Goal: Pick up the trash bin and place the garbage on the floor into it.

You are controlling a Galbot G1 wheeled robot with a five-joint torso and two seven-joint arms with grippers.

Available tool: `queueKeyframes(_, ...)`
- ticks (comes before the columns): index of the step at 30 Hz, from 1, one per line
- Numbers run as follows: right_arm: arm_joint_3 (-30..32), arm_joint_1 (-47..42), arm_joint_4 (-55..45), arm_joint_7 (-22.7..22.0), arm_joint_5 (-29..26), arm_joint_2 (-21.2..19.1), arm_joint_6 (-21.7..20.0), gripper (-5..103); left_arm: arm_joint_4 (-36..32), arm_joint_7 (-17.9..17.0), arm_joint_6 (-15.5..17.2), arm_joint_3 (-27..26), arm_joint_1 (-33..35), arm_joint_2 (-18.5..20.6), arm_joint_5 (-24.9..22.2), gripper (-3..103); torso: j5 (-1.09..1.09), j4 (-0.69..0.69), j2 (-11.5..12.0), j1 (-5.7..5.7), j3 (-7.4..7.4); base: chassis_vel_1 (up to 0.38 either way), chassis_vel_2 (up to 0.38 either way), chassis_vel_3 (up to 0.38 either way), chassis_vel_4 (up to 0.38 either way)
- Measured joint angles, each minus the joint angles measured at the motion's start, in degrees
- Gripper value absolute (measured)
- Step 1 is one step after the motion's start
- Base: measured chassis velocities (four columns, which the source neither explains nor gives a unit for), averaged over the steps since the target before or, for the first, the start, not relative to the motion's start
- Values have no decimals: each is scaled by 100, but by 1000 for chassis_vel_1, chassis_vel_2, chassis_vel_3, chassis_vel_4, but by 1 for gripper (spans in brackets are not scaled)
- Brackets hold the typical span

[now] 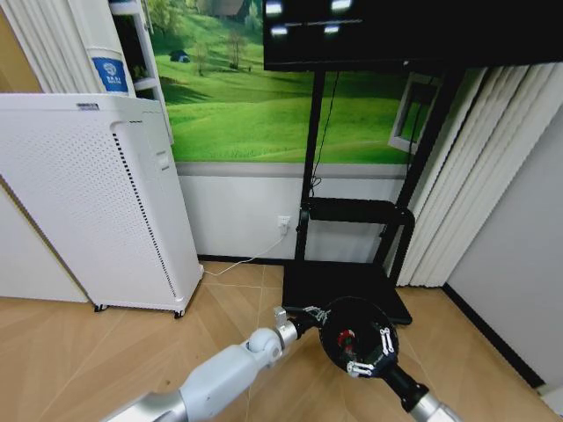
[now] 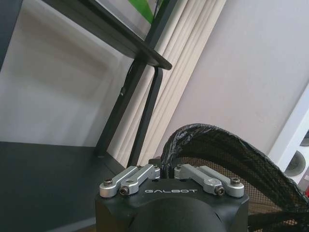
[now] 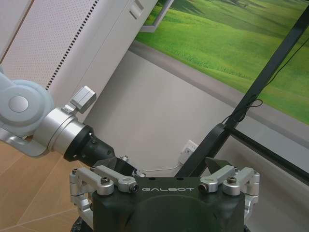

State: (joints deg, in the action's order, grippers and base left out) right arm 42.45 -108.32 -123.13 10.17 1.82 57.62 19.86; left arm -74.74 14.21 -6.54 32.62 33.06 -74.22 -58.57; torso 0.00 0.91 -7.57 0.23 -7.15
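The trash bin (image 1: 354, 341), a small black round basket with a mesh wall (image 2: 227, 154), hangs just above the wooden floor in the head view. My left gripper (image 1: 310, 318) reaches in from the lower left and is shut on the bin's near rim (image 2: 169, 155). My right gripper (image 1: 370, 352) hovers over the opposite side of the bin's mouth, open, its white fingers (image 1: 384, 338) spread apart with nothing between them. A small red piece of garbage (image 1: 349, 337) lies inside the bin. In the right wrist view the left gripper (image 3: 118, 164) shows just beyond my right one.
A tall white perforated appliance (image 1: 97, 202) stands at the left. Directly behind the bin is a black TV stand, with its base (image 1: 339, 288) and low shelf (image 1: 352, 211). White curtains (image 1: 475, 176) hang at the right. A cable runs from a wall socket (image 1: 283, 223).
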Motion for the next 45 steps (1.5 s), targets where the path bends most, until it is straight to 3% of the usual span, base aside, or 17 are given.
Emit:
queueKeyframes(6, 130, -32, -46, -90, -184, -33, 68, 100, -241, -129, 2, -102, 118, 241, -3, 7, 0, -2, 0, 0, 0, 0, 0, 0, 0)
queueKeyframes(10, 523, -229, -160, -208, -602, 37, 91, 100, -575, -559, -15, -416, 157, 615, -144, 7, -1, -1, 0, 0, 0, 0, 0, 0, 0)
queueKeyframes(17, 754, -336, -101, -649, -975, 282, -35, 100, -1005, -934, -25, -764, 303, 977, -453, 7, -3, -1, 0, 0, 0, 0, 0, 0, 0)
queueKeyframes(19, 786, -298, 54, -1148, -1163, 484, -340, 100, -1349, -1188, -4, -1007, 469, 1235, -629, 7, 0, -1, 0, 0, 0, 0, 0, 0, 0)
queueKeyframes(25, 811, -146, 107, -1833, -1506, 808, -1059, 100, -1865, -1430, 76, -1574, 869, 1721, -587, 7, -1, 0, 0, 0, 0, 0, 0, 0, 0)
queueKeyframes(29, 814, 87, 173, -2044, -1638, 824, -1376, 100, -2445, -1589, 162, -2340, 1535, 2224, -571, 7, -1, 0, 0, 0, 0, 0, 0, 0, 0)
queueKeyframes(33, 815, 208, 209, -2077, -1662, 776, -1478, 100, -2825, -1713, 214, -2781, 1979, 2457, -601, 7, -2, -3, 0, 0, 0, 0, 0, 0, 0)
queueKeyframes(35, 797, 379, 254, -2114, -1677, 692, -1613, 100, -3352, -2090, 260, -3524, 2644, 2696, -689, 7, -3, -1, 0, 0, 0, 0, 0, 0, 0)
queueKeyframes(36, 797, 379, 254, -2114, -1677, 692, -1613, 100, -3352, -2090, 260, -3524, 2644, 2696, -689, 7, -3, -1, 0, 0, 0, 0, 0, 0, 0)
queueKeyframes(38, 759, 482, 305, -2131, -1680, 627, -1688, 100, -3795, -2410, 291, -4218, 3258, 2866, -749, 7, 0, -1, 0, -1, 0, 0, 0, 0, 0)
queueKeyframes(42, 751, 510, 330, -2131, -1676, 614, -1706, 100, -4171, -2697, 304, -4779, 3835, 3037, -774, 7, -2, -2, 0, 0, 0, 0, 0, 0, 0)
queueKeyframes(45, 780, 512, 390, -2129, -1664, 668, -1709, 100, -4562, -2960, 320, -5580, 4610, 3116, -838, 7, -1, 1, 0, 0, 0, 0, 0, 0, 0)
